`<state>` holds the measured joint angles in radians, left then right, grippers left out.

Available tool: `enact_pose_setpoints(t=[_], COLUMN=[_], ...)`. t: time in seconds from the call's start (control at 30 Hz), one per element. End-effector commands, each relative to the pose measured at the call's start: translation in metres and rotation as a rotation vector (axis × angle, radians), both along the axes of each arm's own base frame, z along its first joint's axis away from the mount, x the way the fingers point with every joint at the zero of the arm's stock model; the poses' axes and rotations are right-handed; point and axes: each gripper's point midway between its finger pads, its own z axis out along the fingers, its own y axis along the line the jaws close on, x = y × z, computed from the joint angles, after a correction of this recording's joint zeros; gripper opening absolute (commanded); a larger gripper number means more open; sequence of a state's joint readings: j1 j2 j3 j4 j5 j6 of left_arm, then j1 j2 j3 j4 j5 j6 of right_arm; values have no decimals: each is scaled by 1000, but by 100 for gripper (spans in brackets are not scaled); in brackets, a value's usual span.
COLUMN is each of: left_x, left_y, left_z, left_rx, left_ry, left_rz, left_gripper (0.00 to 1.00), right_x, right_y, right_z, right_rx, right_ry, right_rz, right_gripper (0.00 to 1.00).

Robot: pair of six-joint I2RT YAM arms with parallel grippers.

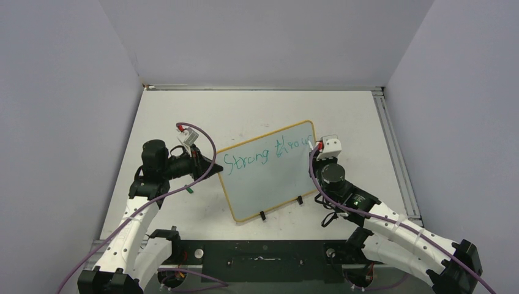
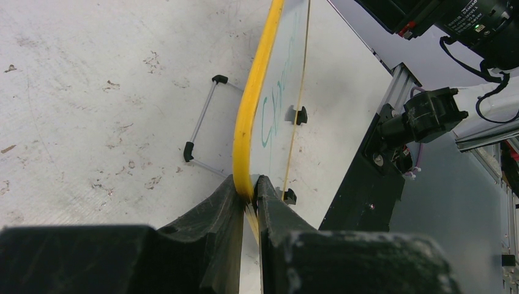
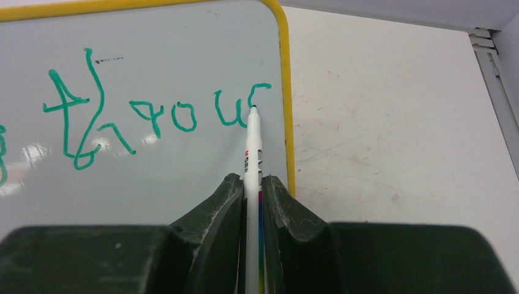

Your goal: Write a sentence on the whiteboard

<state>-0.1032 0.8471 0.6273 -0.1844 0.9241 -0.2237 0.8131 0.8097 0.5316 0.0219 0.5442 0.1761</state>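
The whiteboard (image 1: 269, 174), pale with a yellow frame and two black clips on its near edge, lies tilted at the table's middle. The sentence (image 1: 263, 153) in green reads "Strong throu" and part of another letter, in one line. My left gripper (image 1: 214, 166) is shut on the board's left edge; the left wrist view shows the yellow frame (image 2: 248, 122) pinched between the jaws (image 2: 250, 187). My right gripper (image 3: 252, 184) is shut on a white marker (image 3: 252, 153), whose tip touches the board at the last green stroke (image 3: 254, 98), close to the right frame.
A small wire stand (image 2: 202, 125) lies on the table behind the board's left edge. A small green object (image 1: 190, 189) lies under the left arm. The black base rail (image 1: 263, 252) runs along the near edge. Grey walls enclose the table.
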Motion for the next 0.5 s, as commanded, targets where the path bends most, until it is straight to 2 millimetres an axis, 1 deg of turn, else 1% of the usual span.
enact_pose_setpoints(t=[0.0,0.23,0.47], left_x=[6,6,6], left_y=[1,1,1], left_z=[10,11,11], left_rx=[17,17,16], left_ry=[-87,-88,-90], left_rz=[3,4,3], left_gripper=[0,0,0], right_x=[5,12,16], right_y=[-3,3,6], right_z=[13,29,35], right_rx=[8,-1,-8], right_ry=[-38,-79,-96], right_rz=[-34,-31,-27], right_gripper=[5,5,5])
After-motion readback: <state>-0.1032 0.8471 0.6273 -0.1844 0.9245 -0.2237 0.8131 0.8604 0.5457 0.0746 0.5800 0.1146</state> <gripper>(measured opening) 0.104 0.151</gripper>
